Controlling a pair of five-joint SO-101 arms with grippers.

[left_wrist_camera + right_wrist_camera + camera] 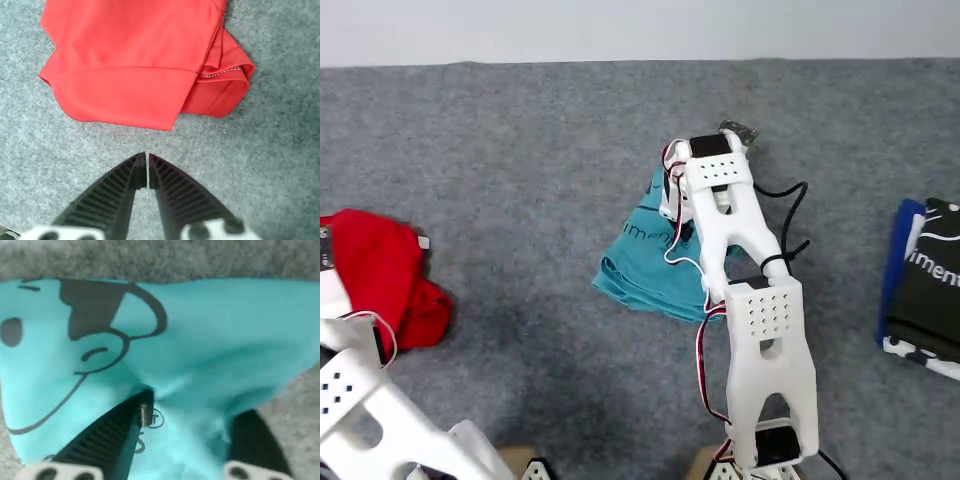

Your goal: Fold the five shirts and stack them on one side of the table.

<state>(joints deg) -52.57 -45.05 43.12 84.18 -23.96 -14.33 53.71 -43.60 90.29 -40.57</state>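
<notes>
Finding 1, right pincer [195,412]: it is pressed down into the teal shirt [638,270], which lies at the middle of the worktop [520,150]. The jaws stand apart with a raised ridge of teal cloth between them. I judge it open and not yet clamped.

Finding 2, the deciding relation: the teal shirt is directly beneath this pincer, not off to any side. No reach is needed. The cloth is already in the gap, so the coming move calls for closing on the ridge. In the high view the shirt's long axis runs slantwise, from its near-left corner towards the far right, passing under my right forearm. The far end is hidden by the arm.

Finding 3, left pincer [146,162]: it is closed and empty, tips meeting. It hangs over bare worktop just short of the crumpled red shirt [135,60], well apart from the teal one. My right arm is plainly the nearer.

Finding 4: the folded stack [925,285] lies at the right edge, on my right arm's side.
</notes>
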